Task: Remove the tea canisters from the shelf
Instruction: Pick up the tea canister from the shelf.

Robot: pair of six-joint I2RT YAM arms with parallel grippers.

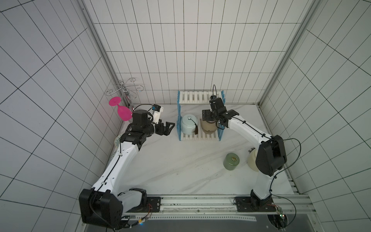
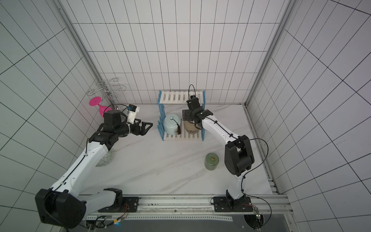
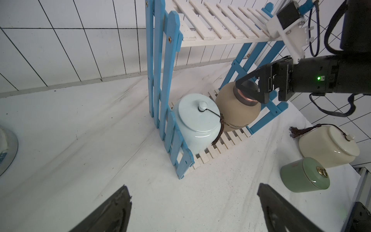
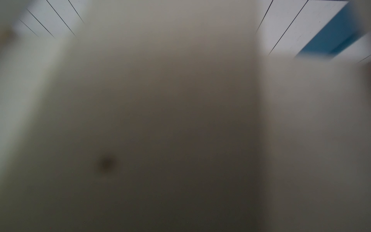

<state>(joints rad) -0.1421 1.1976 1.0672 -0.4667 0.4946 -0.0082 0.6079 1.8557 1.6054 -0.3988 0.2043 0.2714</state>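
Both top views show you the whole worktop [image 1: 180, 170] from above. Your left wrist view faces the shelf [image 3: 160, 80] nearby; the right wrist view is blurred, too close.

No legible text, brand or no. in any view. Mark near base of tan canister [image 3: 236, 112] and reddish stamp on green canister [image 3: 301, 176] too small to read.

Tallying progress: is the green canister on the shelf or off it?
Off. The green canister stands on the table, apart from the shelf, near the cream canister.
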